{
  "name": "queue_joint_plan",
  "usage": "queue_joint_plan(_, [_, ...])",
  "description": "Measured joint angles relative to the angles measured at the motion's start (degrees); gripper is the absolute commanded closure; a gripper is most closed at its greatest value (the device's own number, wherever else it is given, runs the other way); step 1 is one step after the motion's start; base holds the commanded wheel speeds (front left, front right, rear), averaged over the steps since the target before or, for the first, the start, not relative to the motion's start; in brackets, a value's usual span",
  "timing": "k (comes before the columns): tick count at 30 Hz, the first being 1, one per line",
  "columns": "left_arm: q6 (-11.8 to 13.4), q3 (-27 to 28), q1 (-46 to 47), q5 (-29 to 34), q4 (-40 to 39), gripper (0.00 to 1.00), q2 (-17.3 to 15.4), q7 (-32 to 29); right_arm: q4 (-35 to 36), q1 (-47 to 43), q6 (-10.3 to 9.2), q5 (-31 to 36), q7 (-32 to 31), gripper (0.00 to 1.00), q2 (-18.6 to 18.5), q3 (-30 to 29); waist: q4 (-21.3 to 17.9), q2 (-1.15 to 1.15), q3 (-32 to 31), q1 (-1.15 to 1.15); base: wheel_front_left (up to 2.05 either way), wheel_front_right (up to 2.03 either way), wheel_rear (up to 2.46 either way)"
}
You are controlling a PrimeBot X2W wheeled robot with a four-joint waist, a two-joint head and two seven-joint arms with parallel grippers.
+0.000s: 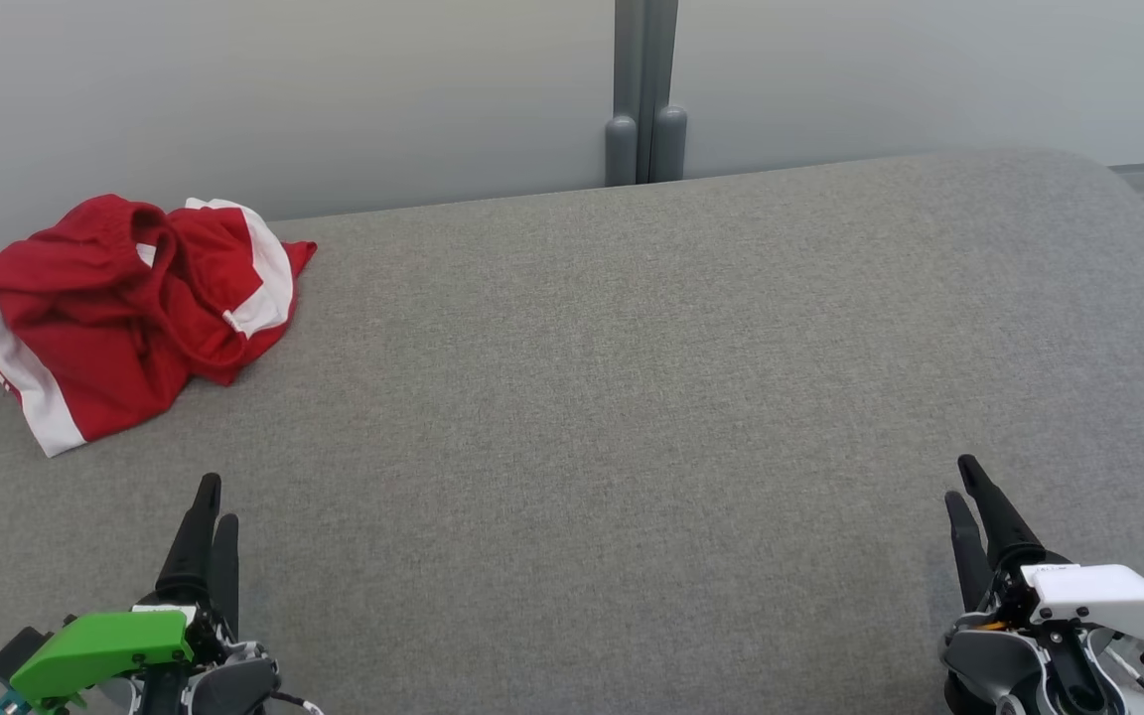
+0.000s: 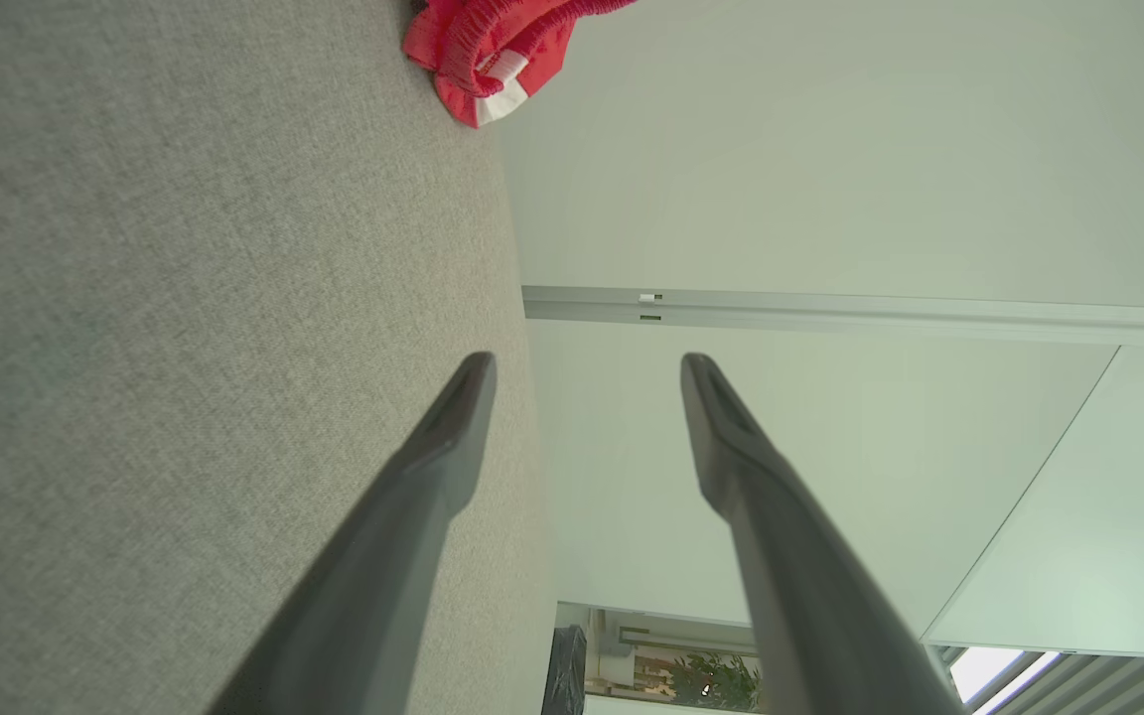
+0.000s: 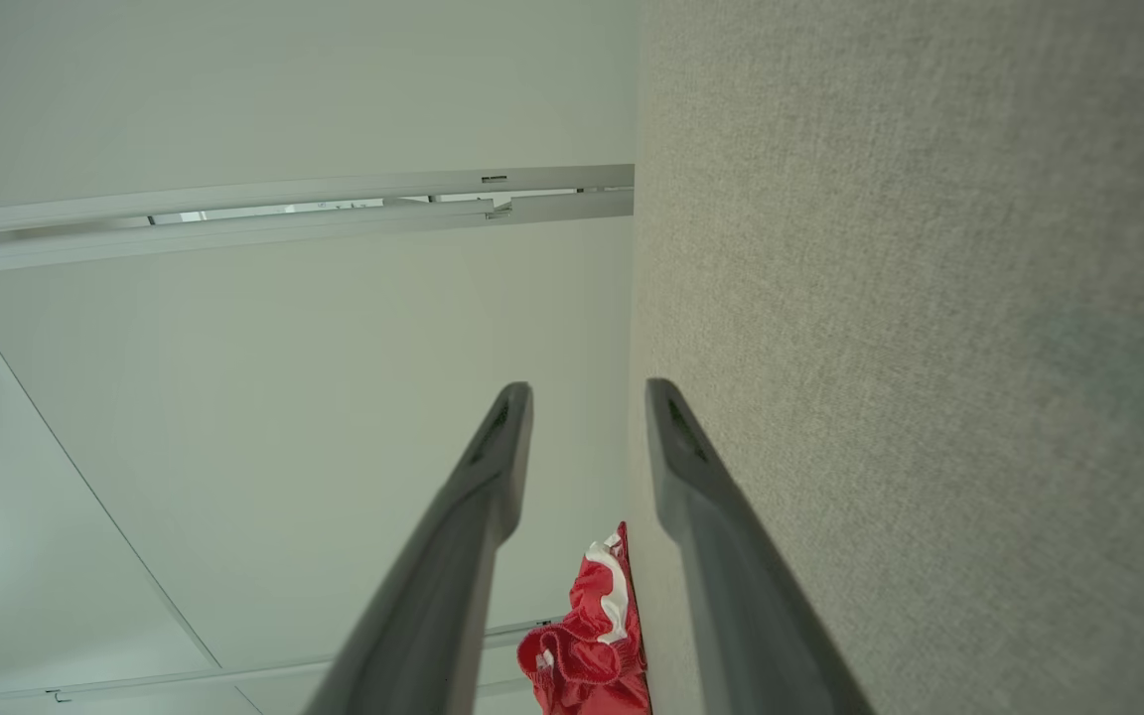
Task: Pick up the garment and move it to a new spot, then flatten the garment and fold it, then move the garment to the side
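The garment (image 1: 125, 303) is a crumpled heap of red cloth with white stripes, lying at the far left corner of the grey fabric surface (image 1: 612, 397). A bit of it also peeks in at the top of the left wrist view as red garment (image 2: 493, 45) and low in the right wrist view as garment (image 3: 587, 645). My left gripper (image 1: 214, 501) rests near the front left, well short of the heap, fingers apart and empty. At the front right stands my right gripper (image 1: 964, 479), far from the cloth, with a narrower gap and nothing in it.
A pale wall runs behind the surface, with a grey post (image 1: 643, 94) at its middle. The surface's right end curves away at its rounded edge (image 1: 1128, 189). Open grey cloth stretches between the two grippers.
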State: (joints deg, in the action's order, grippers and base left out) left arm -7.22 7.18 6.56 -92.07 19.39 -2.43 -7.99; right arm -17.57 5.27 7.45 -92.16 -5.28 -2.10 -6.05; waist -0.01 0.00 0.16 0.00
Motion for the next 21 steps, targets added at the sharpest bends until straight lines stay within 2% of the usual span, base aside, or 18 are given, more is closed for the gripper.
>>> queue_joint_plan(12, [0.0,-2.5,-1.2,2.5,-1.3,0.00,0.1,3.5,1.5,-1.5,-0.08,3.0,3.0,0.00,0.0,0.6,0.0,0.00,-0.1,0.00,0.00,0.00,0.00])
queue_joint_plan(21, [0.3,-3.8,-1.6,8.3,-3.6,0.00,0.0,5.9,4.4,-2.2,-0.08,10.7,5.2,0.00,0.0,0.6,0.1,0.00,-0.3,0.00,0.00,0.00,0.00])
